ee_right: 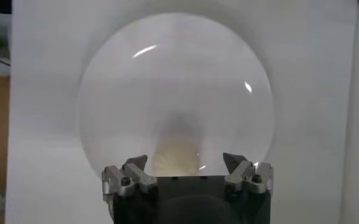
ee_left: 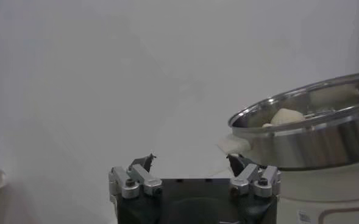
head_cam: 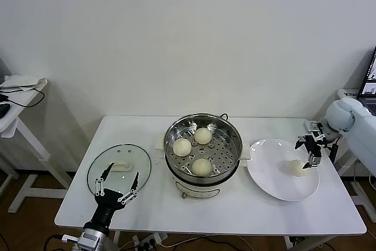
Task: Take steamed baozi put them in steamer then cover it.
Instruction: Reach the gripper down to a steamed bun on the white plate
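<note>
1. Plain white wall, white table point(head_cam: 235, 204) in front of it, a bit of desk clutter off to either side. Nothing fancy.

2. Steamer point(head_cam: 203, 123) sits mid-table with three buns point(head_cam: 201, 167) already on its perforated floor. The fourth bun point(head_cam: 295, 167) is alone on the plate point(head_cam: 276, 189), on the steamer's right.

3. Right gripper point(head_cam: 310, 156) hangs right over that last bun, jaws spread wide, nothing in them. From its wrist view the bun point(ee_right: 178, 159) sits just ahead, about centred between the fingers point(ee_right: 136, 164), so it looks lined up for a straight drop onto it. Not touching yet as far as I can tell.

4. Left gripper point(head_cam: 117, 183) is parked at the near edge, also wide open and empty, with the glass lid point(head_cam: 97, 171) lying flat just beyond its fingertips. Steamer is off to its right.

5. Handling guess: the bun looks soft, light and smooth-skinned, so it'll dent or tear if squeezed hard. I'd take it across its widest part, fingers low on the sides, closing only until it stops slipping. A grip too high and it probably pops out.

6. The lid is the opposite: stiff, slick glass, likely heavier and breakable. The white handle point(head_cam: 121, 166) in its middle is the only sane place to grab it; the rim lies flush on the table.

7. Open spot in the steamer is on the side nearest the plate, handy.
</note>
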You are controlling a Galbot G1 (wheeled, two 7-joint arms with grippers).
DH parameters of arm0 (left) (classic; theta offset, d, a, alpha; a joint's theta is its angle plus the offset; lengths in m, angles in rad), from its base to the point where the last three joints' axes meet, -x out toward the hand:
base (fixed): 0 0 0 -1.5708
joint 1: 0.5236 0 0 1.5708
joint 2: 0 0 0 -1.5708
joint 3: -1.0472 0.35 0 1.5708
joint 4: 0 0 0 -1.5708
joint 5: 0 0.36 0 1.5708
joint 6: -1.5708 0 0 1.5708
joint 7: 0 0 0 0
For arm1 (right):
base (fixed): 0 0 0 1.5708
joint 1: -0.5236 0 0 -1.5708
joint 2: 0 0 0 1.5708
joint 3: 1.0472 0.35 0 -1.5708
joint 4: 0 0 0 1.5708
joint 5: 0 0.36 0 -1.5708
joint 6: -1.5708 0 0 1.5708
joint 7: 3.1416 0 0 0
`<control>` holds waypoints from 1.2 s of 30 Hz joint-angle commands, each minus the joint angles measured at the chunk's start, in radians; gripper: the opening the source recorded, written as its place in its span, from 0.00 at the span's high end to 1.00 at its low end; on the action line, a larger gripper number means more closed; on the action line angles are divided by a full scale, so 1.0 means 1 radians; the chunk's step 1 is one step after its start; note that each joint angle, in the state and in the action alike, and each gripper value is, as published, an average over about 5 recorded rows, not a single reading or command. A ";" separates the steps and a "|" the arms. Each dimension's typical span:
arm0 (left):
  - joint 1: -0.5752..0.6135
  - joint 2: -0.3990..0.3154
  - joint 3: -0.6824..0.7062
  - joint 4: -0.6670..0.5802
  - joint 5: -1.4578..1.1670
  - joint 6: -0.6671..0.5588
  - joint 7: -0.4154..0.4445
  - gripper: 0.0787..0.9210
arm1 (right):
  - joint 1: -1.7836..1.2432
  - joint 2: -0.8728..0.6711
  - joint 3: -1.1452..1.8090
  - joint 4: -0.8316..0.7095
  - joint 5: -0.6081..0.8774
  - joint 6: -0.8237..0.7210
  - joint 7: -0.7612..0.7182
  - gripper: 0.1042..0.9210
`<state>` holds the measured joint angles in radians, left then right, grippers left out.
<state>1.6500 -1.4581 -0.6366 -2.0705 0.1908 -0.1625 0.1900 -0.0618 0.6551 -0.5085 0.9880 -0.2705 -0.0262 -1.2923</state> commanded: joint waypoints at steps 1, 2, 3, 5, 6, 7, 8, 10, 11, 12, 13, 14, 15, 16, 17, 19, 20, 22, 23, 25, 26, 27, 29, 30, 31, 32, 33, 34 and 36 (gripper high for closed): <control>-0.001 0.001 -0.002 0.004 0.000 0.001 0.000 0.12 | -0.099 0.054 0.115 -0.104 -0.096 -0.017 0.031 0.12; -0.001 0.001 -0.002 0.004 0.000 0.001 0.000 0.12 | -0.102 0.056 0.119 -0.109 -0.103 -0.015 0.033 0.12; -0.002 0.001 -0.002 0.004 0.000 0.001 0.000 0.12 | -0.105 0.059 0.123 -0.113 -0.108 -0.012 0.038 0.12; -0.003 0.001 -0.001 0.006 0.000 0.002 0.000 0.12 | -0.111 0.063 0.130 -0.119 -0.116 -0.008 0.048 0.12; -0.004 0.001 0.000 0.007 0.000 0.002 0.000 0.12 | -0.113 0.066 0.133 -0.120 -0.118 -0.007 0.053 0.12; -0.005 0.001 0.001 0.008 0.000 0.002 0.000 0.12 | -0.116 0.068 0.135 -0.121 -0.118 -0.007 0.059 0.12; -0.005 0.001 0.001 0.009 0.001 0.002 0.000 0.12 | -0.118 0.070 0.137 -0.121 -0.118 -0.007 0.062 0.12; -0.005 0.000 0.001 0.010 0.001 0.001 0.000 0.12 | -0.121 0.075 0.141 -0.122 -0.119 -0.006 0.070 0.12; -0.005 0.000 0.001 0.011 0.001 0.001 0.000 0.12 | -0.121 0.077 0.141 -0.123 -0.118 -0.006 0.074 0.12; -0.004 0.000 0.001 0.011 0.001 0.000 0.000 0.12 | -0.121 0.079 0.142 -0.124 -0.118 -0.005 0.076 0.12; -0.004 0.000 0.000 0.011 0.001 0.000 0.000 0.12 | -0.121 0.081 0.142 -0.126 -0.119 -0.004 0.080 0.12; -0.003 0.000 0.000 0.012 0.001 0.000 0.000 0.12 | -0.121 0.084 0.142 -0.129 -0.120 -0.002 0.083 0.12; -0.003 0.001 -0.001 0.012 0.001 0.000 0.000 0.12 | -0.121 0.086 0.142 -0.131 -0.121 -0.001 0.084 0.12; -0.003 0.001 -0.001 0.012 0.002 -0.001 0.000 0.12 | -0.121 0.087 0.143 -0.132 -0.122 0.000 0.085 0.12; -0.004 0.001 -0.002 0.013 0.002 -0.001 0.001 0.12 | -0.122 0.089 0.144 -0.134 -0.125 0.002 0.086 0.12; -0.004 0.002 -0.003 0.012 0.002 0.000 0.001 0.12 | -0.124 0.092 0.147 -0.137 -0.133 0.004 0.086 0.12; -0.004 0.003 -0.003 0.012 0.002 0.000 0.001 0.12 | -0.124 0.093 0.148 -0.139 -0.138 0.005 0.086 0.12; -0.005 0.003 -0.003 0.010 0.001 0.001 0.001 0.12 | -0.124 0.096 0.150 -0.143 -0.147 0.007 0.086 0.12; -0.005 0.003 -0.003 0.009 0.001 0.001 0.000 0.12 | -0.124 0.097 0.151 -0.144 -0.150 0.008 0.086 0.12; -0.005 0.003 -0.003 0.008 0.001 0.001 0.001 0.12 | -0.124 0.098 0.151 -0.146 -0.153 0.008 0.085 0.12; -0.005 0.003 -0.003 0.009 0.001 0.001 0.000 0.12 | -0.125 0.099 0.152 -0.145 -0.154 0.008 0.085 0.12; -0.006 0.003 -0.003 0.009 0.001 0.001 0.001 0.12 | -0.125 0.099 0.152 -0.145 -0.155 0.007 0.084 0.12; -0.006 0.003 -0.003 0.010 0.001 0.000 0.001 0.12 | -0.125 0.100 0.152 -0.145 -0.157 0.007 0.083 0.12; -0.006 0.003 -0.003 0.010 0.001 0.000 0.001 0.12 | -0.125 0.101 0.152 -0.145 -0.159 0.007 0.083 0.12; -0.006 0.003 -0.003 0.011 0.001 0.000 0.001 0.12 | -0.126 0.101 0.152 -0.146 -0.161 0.008 0.082 0.12; -0.006 0.003 -0.003 0.010 0.001 0.000 0.001 0.12 | -0.126 0.102 0.153 -0.147 -0.162 0.008 0.082 0.13; -0.007 0.003 -0.003 0.011 0.001 -0.001 0.001 0.12 | -0.127 0.103 0.154 -0.148 -0.164 0.008 0.082 0.15; -0.007 0.003 -0.003 0.011 0.001 -0.001 0.001 0.12 | -0.127 0.104 0.155 -0.148 -0.165 0.008 0.081 0.17; -0.007 0.002 -0.002 0.013 0.001 -0.002 0.001 0.12 | -0.127 0.105 0.156 -0.149 -0.165 0.008 0.081 0.21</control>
<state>1.6435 -1.4557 -0.6398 -2.0595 0.1918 -0.1627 0.1900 -0.1851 0.7561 -0.3594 0.8453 -0.4226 -0.0193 -1.2156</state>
